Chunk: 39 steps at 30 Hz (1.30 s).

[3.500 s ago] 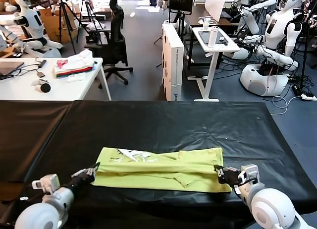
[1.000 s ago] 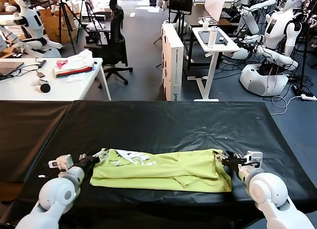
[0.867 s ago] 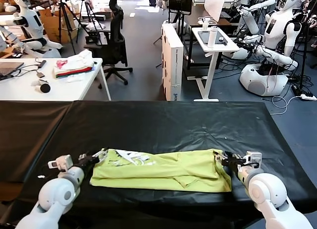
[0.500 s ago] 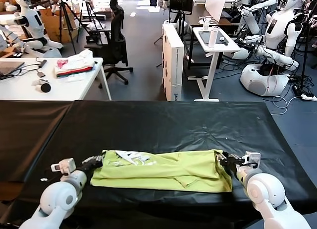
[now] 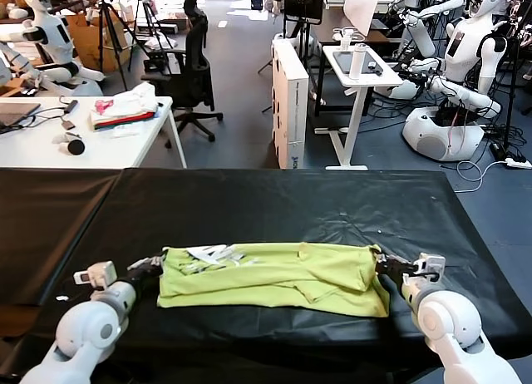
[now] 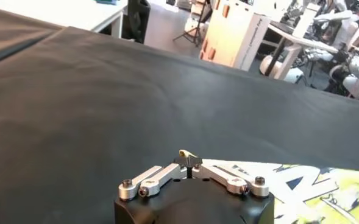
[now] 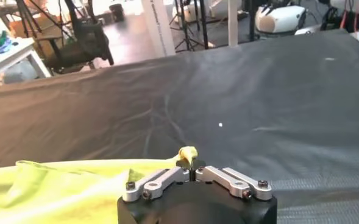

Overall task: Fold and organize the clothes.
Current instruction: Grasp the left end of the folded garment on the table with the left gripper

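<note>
Item: one lime-yellow T-shirt point(image 5: 274, 276), lying in a long, roughly folded band across the near middle of the black-covered surface point(image 5: 291, 205), white printed graphic showing toward its left end. Left gripper point(image 5: 155, 263): at the shirt's left end, pressed together and pinching a small tuft of yellow cloth, as the left wrist view confirms. Right gripper point(image 5: 384, 264): at the shirt's right end, likewise nipping a corner of the fabric between its closed tips. Step in hand, by judgement: both grippers starting to let go of the ends. Risks: each hold takes only a thin edge, so the cotton may slip free under tension; uneven pull between the two arms could skew the band or drag its loose lower layer open. Containers: none on the surface. Beyond it, a white desk point(image 5: 125, 147) carries a folded stack of garments point(image 5: 125, 110), well apart from the work.
</note>
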Each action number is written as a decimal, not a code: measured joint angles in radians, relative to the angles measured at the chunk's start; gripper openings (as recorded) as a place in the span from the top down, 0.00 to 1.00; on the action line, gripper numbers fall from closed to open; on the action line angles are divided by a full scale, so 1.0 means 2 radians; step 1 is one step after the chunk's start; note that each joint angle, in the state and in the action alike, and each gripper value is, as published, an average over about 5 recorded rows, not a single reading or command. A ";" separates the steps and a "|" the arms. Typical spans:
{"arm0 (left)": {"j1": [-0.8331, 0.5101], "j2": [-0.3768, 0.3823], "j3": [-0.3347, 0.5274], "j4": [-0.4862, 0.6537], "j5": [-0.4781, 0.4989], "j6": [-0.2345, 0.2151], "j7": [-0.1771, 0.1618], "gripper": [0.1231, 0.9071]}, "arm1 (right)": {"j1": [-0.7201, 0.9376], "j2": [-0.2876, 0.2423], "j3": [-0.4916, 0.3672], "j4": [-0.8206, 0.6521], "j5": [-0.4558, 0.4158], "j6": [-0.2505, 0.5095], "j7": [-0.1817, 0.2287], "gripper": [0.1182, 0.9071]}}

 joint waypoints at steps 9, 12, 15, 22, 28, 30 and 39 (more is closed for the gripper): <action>0.000 -0.004 0.001 0.002 0.008 -0.016 0.011 0.58 | -0.016 -0.023 0.002 0.013 0.002 0.091 -0.060 0.12; 0.002 0.001 0.000 0.003 0.012 -0.013 0.011 0.32 | -0.023 -0.033 0.001 0.021 -0.002 0.128 -0.075 0.02; 0.005 0.009 -0.004 0.002 0.004 -0.009 0.002 0.09 | -0.033 -0.045 -0.001 0.028 -0.020 0.174 -0.089 0.00; 0.020 0.042 -0.025 -0.017 -0.075 0.004 -0.008 0.00 | -0.079 -0.083 0.009 0.040 -0.084 0.318 -0.141 0.00; 0.060 0.111 -0.064 -0.032 -0.204 0.017 0.075 0.00 | -0.157 -0.106 0.044 0.052 -0.101 0.404 -0.192 0.00; 0.075 0.133 -0.075 -0.030 -0.242 0.032 0.109 0.00 | -0.182 -0.109 0.059 0.052 -0.102 0.425 -0.206 0.00; 0.089 0.191 -0.071 0.002 -0.269 0.090 0.193 0.00 | -0.249 -0.106 0.105 0.039 -0.107 0.466 -0.237 0.00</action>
